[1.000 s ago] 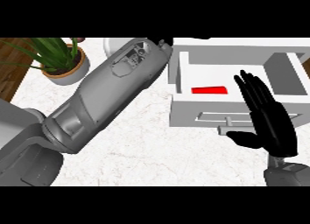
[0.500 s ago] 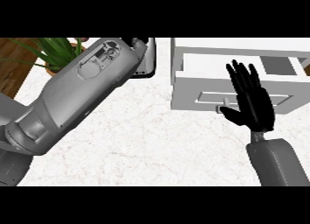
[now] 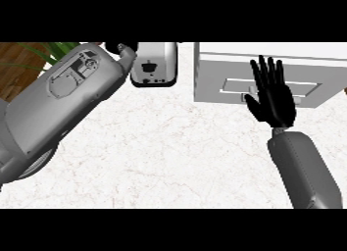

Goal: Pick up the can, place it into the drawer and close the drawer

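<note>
**Drawer closing: risk check**

Right hand (image 3: pixel 272 95), flat and open, holding nothing, lies against the drawer (image 3: pixel 267 81) front at upper right. Can not visible, presumably inside. Left hand (image 3: pixel 122 49) mostly hidden; state undeterminable. An off-centre push could skew and jam the drawer.

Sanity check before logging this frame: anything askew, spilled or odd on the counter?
Nothing stands out. The drawer front sits flush, the open right hand flat against it. The toaster stands squarely on the counter. No spill shows.
</note>
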